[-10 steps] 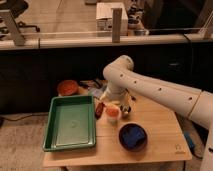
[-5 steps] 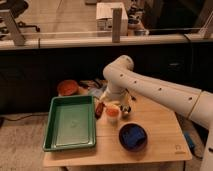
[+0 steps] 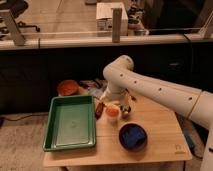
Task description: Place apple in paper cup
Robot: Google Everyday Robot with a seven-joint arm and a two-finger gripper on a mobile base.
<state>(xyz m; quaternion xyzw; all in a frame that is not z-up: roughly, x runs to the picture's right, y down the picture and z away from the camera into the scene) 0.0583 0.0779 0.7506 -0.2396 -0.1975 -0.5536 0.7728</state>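
At the near edge of the wooden table [image 3: 160,135], around five o'clock from its middle, sits the dark blue bowl [image 3: 133,137] with something blue inside; at about nine o'clock lies the green tray [image 3: 71,122], filling the left side. Just beyond the bowl, near the table's centre, stands the paper cup [image 3: 112,118], and an orange-red roundness shows right at its mouth: that is the apple [image 3: 112,112], which appears to rest in or on the cup's rim, though how deep it sits is hard to judge. Directly above it hangs the gripper [image 3: 114,105], at the end of the white arm that sweeps in from three o'clock; whether it grips the fruit or has let go cannot be told. A dark red oblong thing [image 3: 99,109] lies touching or just beside the tray's right wall, at nine o'clock from the cup. Farther back, toward eleven o'clock, sits the brown-orange bowl [image 3: 67,87]. By this reckoning the carry looks done and the apple is at the cup; only whether the gripper has already released it stays open.
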